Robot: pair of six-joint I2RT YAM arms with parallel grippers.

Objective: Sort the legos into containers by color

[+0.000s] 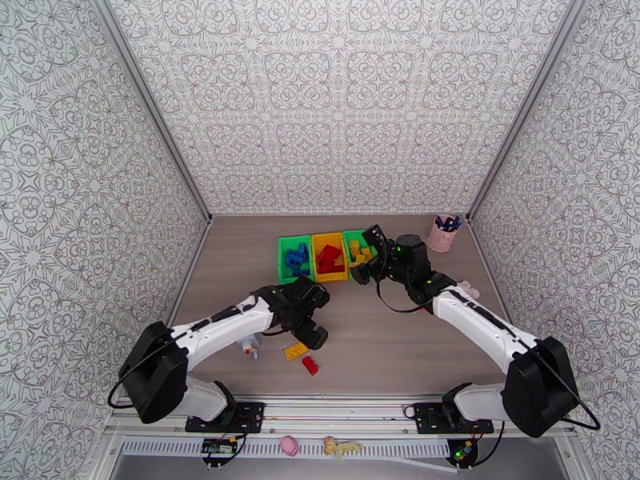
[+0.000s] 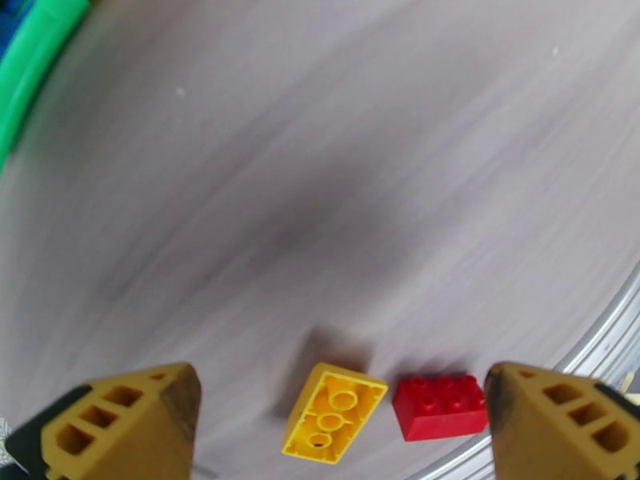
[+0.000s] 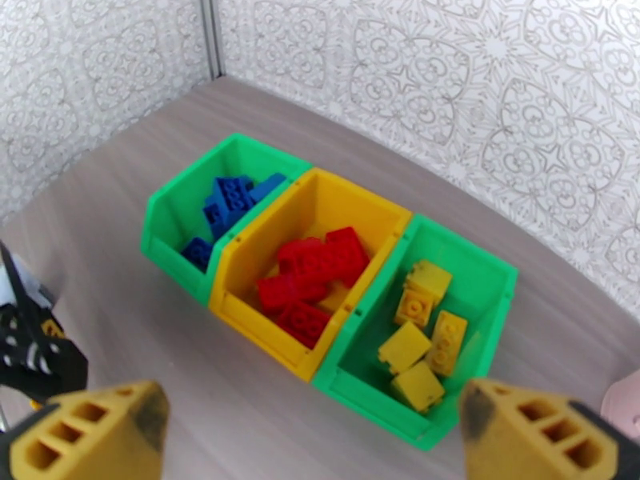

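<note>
Three joined containers sit at the back middle of the table. The left green bin [image 1: 284, 262] [image 3: 172, 226] holds blue legos [image 3: 232, 198]. The yellow middle bin [image 1: 329, 236] [image 3: 320, 190] holds red legos [image 3: 308, 274]. The right green bin [image 1: 349, 235] [image 3: 488, 274] holds yellow legos [image 3: 420, 334]. A yellow lego [image 1: 295, 350] [image 2: 334, 412] and a red lego [image 1: 310, 365] [image 2: 439, 406] lie loose near the front edge. My left gripper [image 1: 314, 330] [image 2: 342, 387] hangs open above these two, its fingers straddling both. My right gripper [image 1: 366, 256] [image 3: 316, 410] is open and empty, just right of the bins.
A pink pen cup [image 1: 442, 232] stands at the back right. A white-blue bottle [image 1: 251, 346] lies by the left arm. A pink toy figure [image 1: 469, 290] shows beside the right arm. The metal front rail [image 2: 608, 330] runs close to the loose bricks. Patterned walls enclose three sides.
</note>
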